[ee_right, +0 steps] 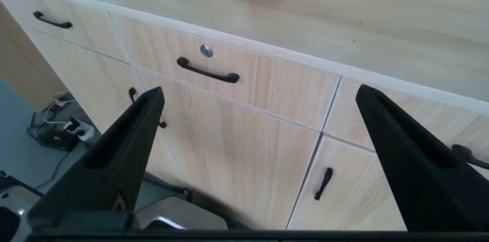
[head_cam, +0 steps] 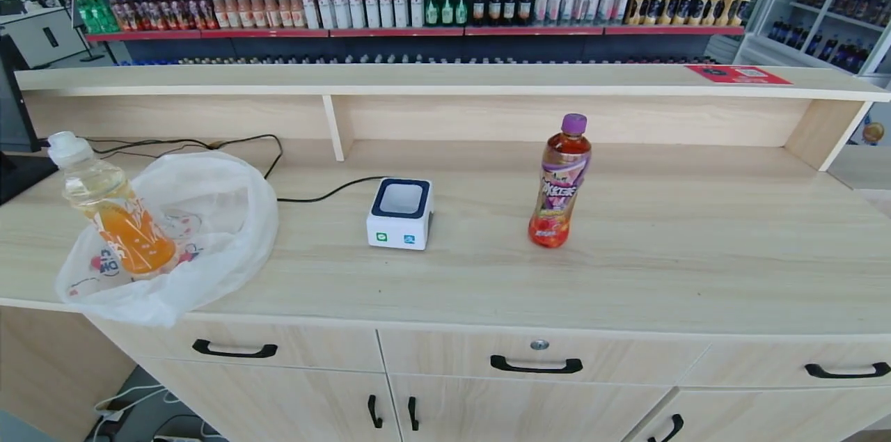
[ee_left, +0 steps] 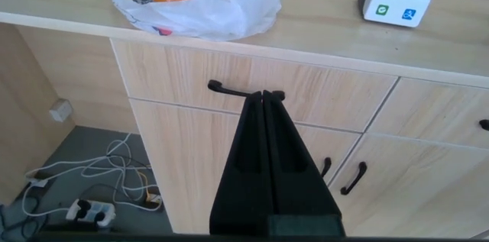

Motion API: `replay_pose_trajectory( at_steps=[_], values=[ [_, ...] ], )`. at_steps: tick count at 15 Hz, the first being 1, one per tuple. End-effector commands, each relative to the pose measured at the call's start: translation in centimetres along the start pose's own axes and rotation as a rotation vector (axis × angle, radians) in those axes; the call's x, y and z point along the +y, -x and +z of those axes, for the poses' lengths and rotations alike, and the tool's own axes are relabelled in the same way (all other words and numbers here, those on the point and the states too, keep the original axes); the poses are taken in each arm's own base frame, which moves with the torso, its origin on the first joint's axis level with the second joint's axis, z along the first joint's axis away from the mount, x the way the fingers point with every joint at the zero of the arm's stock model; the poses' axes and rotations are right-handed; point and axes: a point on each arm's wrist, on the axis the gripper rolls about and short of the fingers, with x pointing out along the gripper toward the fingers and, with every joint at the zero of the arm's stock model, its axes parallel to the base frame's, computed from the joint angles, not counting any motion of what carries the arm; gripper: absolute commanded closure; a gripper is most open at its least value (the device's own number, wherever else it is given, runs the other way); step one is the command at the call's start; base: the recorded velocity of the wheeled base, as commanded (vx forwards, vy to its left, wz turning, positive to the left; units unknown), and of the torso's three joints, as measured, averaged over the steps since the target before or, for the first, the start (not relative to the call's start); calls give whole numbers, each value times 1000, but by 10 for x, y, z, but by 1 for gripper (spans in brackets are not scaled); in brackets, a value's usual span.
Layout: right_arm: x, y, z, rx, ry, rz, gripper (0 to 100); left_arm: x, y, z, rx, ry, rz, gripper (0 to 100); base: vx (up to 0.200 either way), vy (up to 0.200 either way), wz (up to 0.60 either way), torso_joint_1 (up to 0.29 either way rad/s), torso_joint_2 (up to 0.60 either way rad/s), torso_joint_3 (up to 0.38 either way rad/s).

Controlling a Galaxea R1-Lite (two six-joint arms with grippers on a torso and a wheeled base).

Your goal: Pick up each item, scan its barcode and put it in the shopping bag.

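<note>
Purple-capped plastic drink bottle (head_cam: 560, 181) upright on tabletop (head_cam: 696, 254) at 3 o'clock from barcode scanner (head_cam: 399, 212), likely full, weighty, smooth and slippery, best gripped around its labelled middle; left jaws pressed together, right jaws spread wide, empty.

Pale wood, clear plastic, two bright drinks.
The worktop (head_cam: 661, 275) is light beige wood grain, with black handles (head_cam: 536, 368) on the fronts beneath. Near its left edge the shopping bag (head_cam: 237, 219) is translucent white with red and pink print. The orange bottle (head_cam: 111, 209) in it is pale yellow above, with a white cap. The scanner (head_cam: 400, 214) at the middle is white with a navy frame, green and blue squares and a black cable (head_cam: 313, 200). Toward the right the second bottle (head_cam: 560, 181) is red-amber, with a purple cap and a purple-pink label. The left gripper (ee_left: 263, 95) and the right gripper (ee_right: 258, 97) are black.
</note>
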Motion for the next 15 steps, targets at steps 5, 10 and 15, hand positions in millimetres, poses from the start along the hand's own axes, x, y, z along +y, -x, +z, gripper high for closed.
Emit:
replay_pose_trajectory(
  at_steps=[5,10,15],
  values=[
    [-14,-151,173,-91,-112,-99,0,0,0,0,-3,-1,0,100,0,0,0,0,0,0],
    [-43,-268,147,-244,-154,-118,0,0,0,0,-3,1,0,100,0,0,0,0,0,0],
    [-37,-343,126,-241,-101,-168,0,0,0,1,-6,-4,0,100,0,0,0,0,0,0]
  ],
)
